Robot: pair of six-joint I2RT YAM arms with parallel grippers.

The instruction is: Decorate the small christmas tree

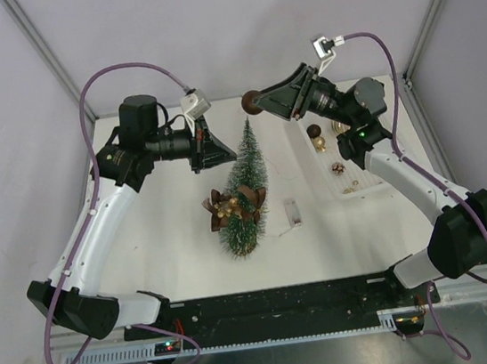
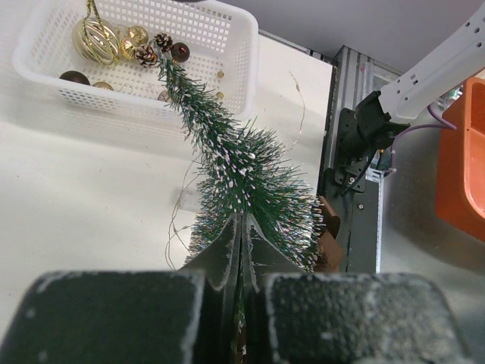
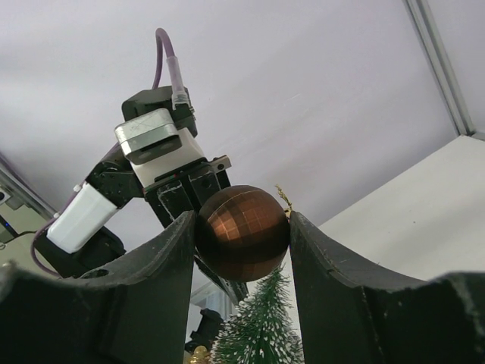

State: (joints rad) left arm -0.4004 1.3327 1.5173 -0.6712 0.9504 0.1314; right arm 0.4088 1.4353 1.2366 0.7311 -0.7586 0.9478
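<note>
Left claw (image 2: 241,231) is closed, tips just beside the tree (image 1: 243,191), which stands mid-table (image 1: 161,238) between the arms. Right claw (image 1: 258,103) grips a brown bauble (image 3: 242,231) near the far edge, apart from the treetop. Basket (image 2: 241,61) sits at the right edge.

White table (image 1: 162,246) with small christmas tree (image 1: 243,191), white basket (image 2: 114,97), small pale box (image 1: 293,213) between them

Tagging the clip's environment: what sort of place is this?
Probably a lab robot cell: a white table boxed in by plain pale panels on aluminium posts, with a black mounting rail at the near edge.
</note>
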